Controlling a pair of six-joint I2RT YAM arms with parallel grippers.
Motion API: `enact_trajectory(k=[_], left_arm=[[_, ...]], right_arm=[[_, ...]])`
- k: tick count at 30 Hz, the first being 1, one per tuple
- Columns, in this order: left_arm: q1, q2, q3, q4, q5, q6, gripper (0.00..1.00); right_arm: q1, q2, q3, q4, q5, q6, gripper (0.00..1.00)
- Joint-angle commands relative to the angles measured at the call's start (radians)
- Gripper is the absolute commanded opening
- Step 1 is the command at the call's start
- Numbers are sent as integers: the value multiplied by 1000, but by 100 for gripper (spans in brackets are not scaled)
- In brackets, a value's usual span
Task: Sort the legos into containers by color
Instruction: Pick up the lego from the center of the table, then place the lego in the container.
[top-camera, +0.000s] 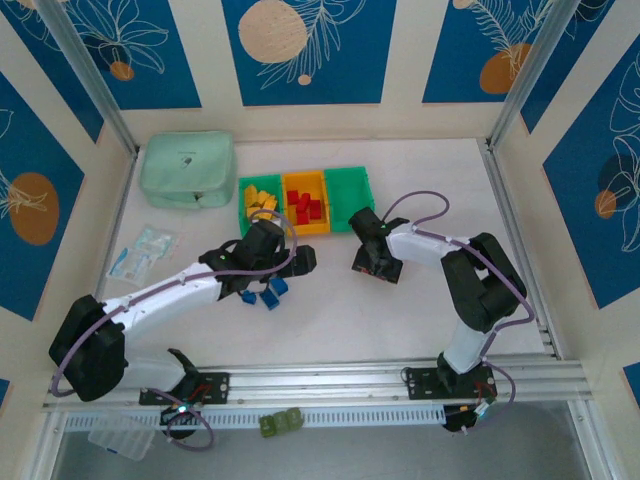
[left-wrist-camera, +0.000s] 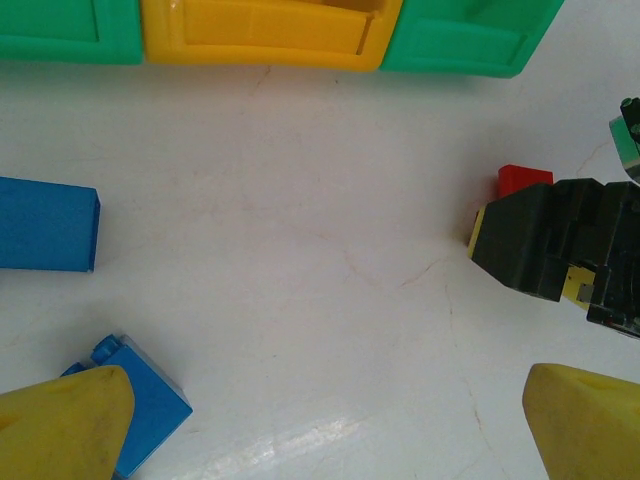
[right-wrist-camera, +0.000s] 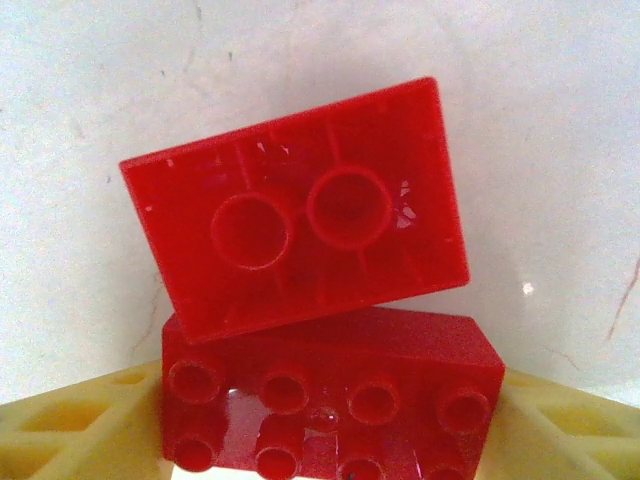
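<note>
Three joined bins stand at the back: a green bin (top-camera: 260, 199) with yellow bricks, an orange bin (top-camera: 305, 204) with red bricks, and a green bin (top-camera: 349, 188) with nothing in it. My right gripper (top-camera: 375, 264) (right-wrist-camera: 330, 445) is low on the table, shut on a studded red brick (right-wrist-camera: 330, 390). A second red brick (right-wrist-camera: 300, 200) lies underside up, leaning on the held one. My left gripper (top-camera: 302, 262) (left-wrist-camera: 325, 430) stands open over bare table. Blue bricks (top-camera: 268, 294) lie by it, one (left-wrist-camera: 45, 225) to the left and one (left-wrist-camera: 145, 400) below the left fingertip (left-wrist-camera: 60, 425).
A mint-green zip pouch (top-camera: 188, 170) sits at the back left, with a clear plastic packet (top-camera: 140, 250) nearer on the left. An olive-green knobbly block (top-camera: 280, 423) and a clear box (top-camera: 120, 440) lie below the front rail. The two grippers are close together.
</note>
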Motion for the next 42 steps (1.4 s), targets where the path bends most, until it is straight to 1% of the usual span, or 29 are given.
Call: enact_trajectory(k=[1, 10, 14, 19, 22, 26, 29, 32, 37, 42], left_arm=[[-11, -1, 29, -23, -24, 18, 99], [-7, -22, 25, -33, -34, 21, 99], [5, -59, 23, -68, -61, 27, 99], [47, -130, -6, -92, -84, 38, 99], [87, -169, -15, -115, -74, 44, 99], [145, -211, -11, -155, -57, 68, 99], [185, -233, -6, -185, -44, 82, 99], [216, -252, -14, -188, -30, 91, 99], [244, -247, -10, -185, -1, 92, 99], [256, -229, 3, -185, 15, 100, 99]], right_arm=[[14, 4, 11, 30, 9, -24, 67], [67, -70, 41, -19, 80, -92, 58], [111, -98, 91, -47, 114, -128, 57], [162, -90, 177, -22, 119, -197, 57], [185, -43, 257, -1, 105, -255, 57], [191, 47, 384, 10, 82, -322, 57], [182, 126, 482, 15, 67, -371, 58], [173, 228, 611, -11, 80, -411, 58], [140, 380, 807, -47, 79, -441, 59], [114, 520, 1033, -128, 68, -464, 69]])
